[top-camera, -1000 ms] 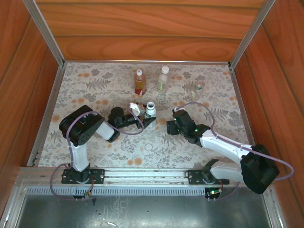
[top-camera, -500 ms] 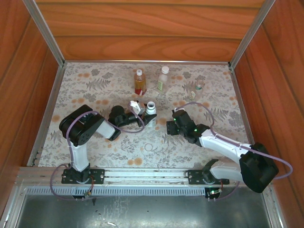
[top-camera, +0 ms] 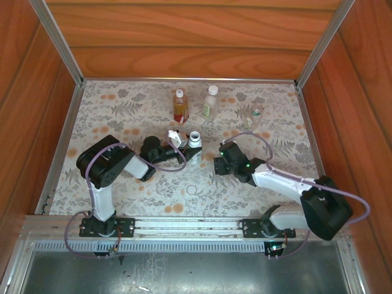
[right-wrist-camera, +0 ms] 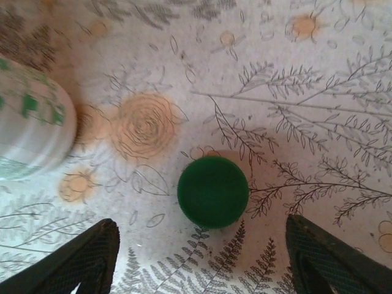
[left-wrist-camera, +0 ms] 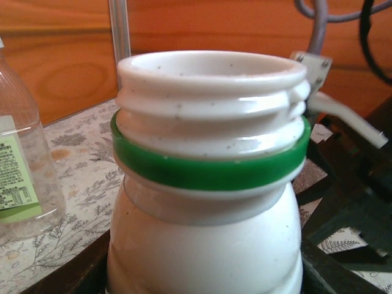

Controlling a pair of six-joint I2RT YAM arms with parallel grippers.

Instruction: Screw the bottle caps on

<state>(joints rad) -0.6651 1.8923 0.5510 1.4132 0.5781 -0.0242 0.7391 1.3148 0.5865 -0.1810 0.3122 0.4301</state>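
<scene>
A white bottle (top-camera: 195, 142) with a green neck ring stands uncapped mid-table. In the left wrist view the white bottle (left-wrist-camera: 205, 184) looms close, its threaded mouth open. My left gripper (top-camera: 187, 154) is shut on its body, with dark fingers (left-wrist-camera: 73, 275) pressing at both sides. A dark green cap (right-wrist-camera: 213, 191) lies flat on the patterned cloth. My right gripper (right-wrist-camera: 202, 242) hangs above it, open, one finger to either side and short of touching. From above, the right gripper (top-camera: 218, 166) points down just right of the white bottle (right-wrist-camera: 30, 131).
Along the back stand an amber bottle (top-camera: 179, 106), a clear bottle with a greenish label (top-camera: 210, 101) and a short clear bottle (top-camera: 256, 115), the first two capped. A small clear ring (top-camera: 195, 190) lies near the front. Wooden walls enclose the table.
My left gripper has closed in on the white bottle. The right gripper has come down slightly over the green cap.
</scene>
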